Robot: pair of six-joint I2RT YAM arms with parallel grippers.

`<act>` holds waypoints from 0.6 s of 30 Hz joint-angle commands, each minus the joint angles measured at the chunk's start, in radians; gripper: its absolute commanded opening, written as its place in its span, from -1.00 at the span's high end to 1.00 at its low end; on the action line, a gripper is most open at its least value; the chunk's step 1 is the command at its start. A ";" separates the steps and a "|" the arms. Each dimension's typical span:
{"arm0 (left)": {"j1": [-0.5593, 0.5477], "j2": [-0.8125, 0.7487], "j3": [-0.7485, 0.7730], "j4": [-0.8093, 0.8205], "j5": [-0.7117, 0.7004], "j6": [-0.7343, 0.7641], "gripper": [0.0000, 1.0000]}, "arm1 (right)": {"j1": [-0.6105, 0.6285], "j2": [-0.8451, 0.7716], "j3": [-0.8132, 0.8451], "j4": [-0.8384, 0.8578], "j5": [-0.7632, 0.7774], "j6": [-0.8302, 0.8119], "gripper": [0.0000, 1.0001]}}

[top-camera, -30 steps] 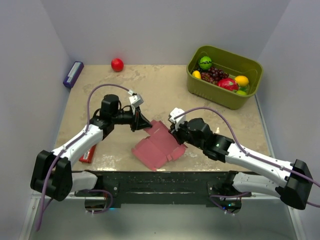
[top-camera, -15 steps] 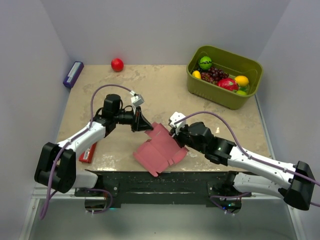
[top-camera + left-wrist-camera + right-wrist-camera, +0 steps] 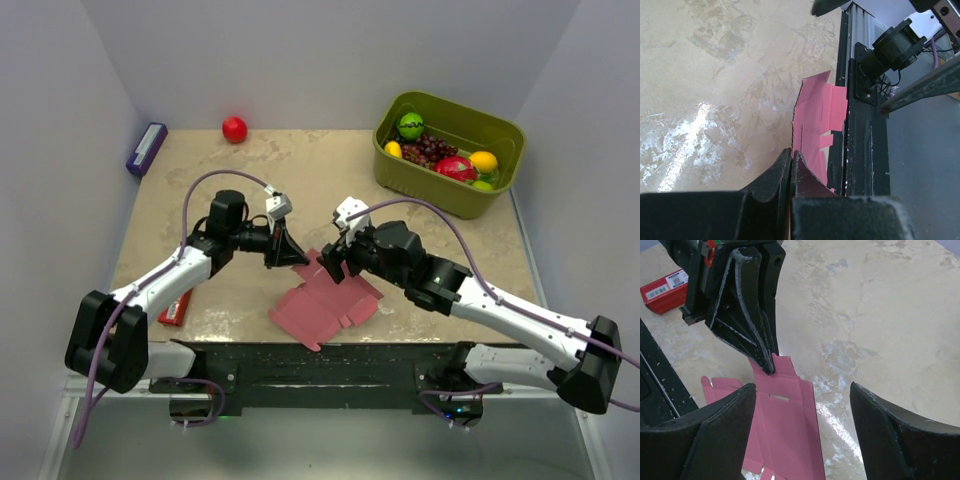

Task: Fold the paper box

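Between the tips of the left gripper (image 3: pixel 791 152), which are pressed together, a corner of the paper box (image 3: pixel 325 300) is pinched, so that this edge is lifted while the remainder of the pink sheet hangs in the air beyond and below the fingers, above the table (image 3: pixel 200 180), creases and small tabs facing up. The left arm is bent sharply at the elbow, its forearm turned across towards the middle and its wrist held nearly level above the table. The right arm is stretched diagonally from its base towards the same spot, the wrist raised. The right gripper (image 3: pixel 801 387) is held just above the box with its fingers spread wide; nothing is grasped by them, and the pinched corner and the left fingertips are framed in the gap between them. Behind the left gripper, well apart from both sets of fingers, a red packet (image 3: pixel 662 290) with a white label is seen lying flat.
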State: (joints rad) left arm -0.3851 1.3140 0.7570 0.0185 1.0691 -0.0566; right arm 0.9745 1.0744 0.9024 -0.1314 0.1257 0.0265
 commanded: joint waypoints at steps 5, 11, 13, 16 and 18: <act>-0.009 -0.033 0.028 0.008 0.049 0.029 1.00 | -0.034 0.102 0.085 -0.005 -0.124 -0.059 -0.35; -0.009 -0.035 0.028 0.008 0.049 0.029 1.00 | -0.042 0.111 0.079 -0.019 -0.124 -0.073 -0.11; -0.009 -0.033 0.030 0.008 0.045 0.029 1.00 | -0.042 0.107 0.070 -0.019 -0.124 -0.073 0.00; -0.009 -0.032 0.030 0.008 0.038 0.028 1.00 | -0.042 0.099 0.056 -0.017 -0.124 -0.076 0.17; -0.009 -0.027 0.030 0.008 0.035 0.026 1.00 | -0.042 0.093 0.047 -0.014 -0.150 -0.076 0.48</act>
State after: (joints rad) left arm -0.3889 1.3102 0.7570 0.0170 1.0882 -0.0551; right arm 0.9348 1.1969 0.9352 -0.1616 0.0105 -0.0326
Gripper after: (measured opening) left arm 0.021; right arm 0.352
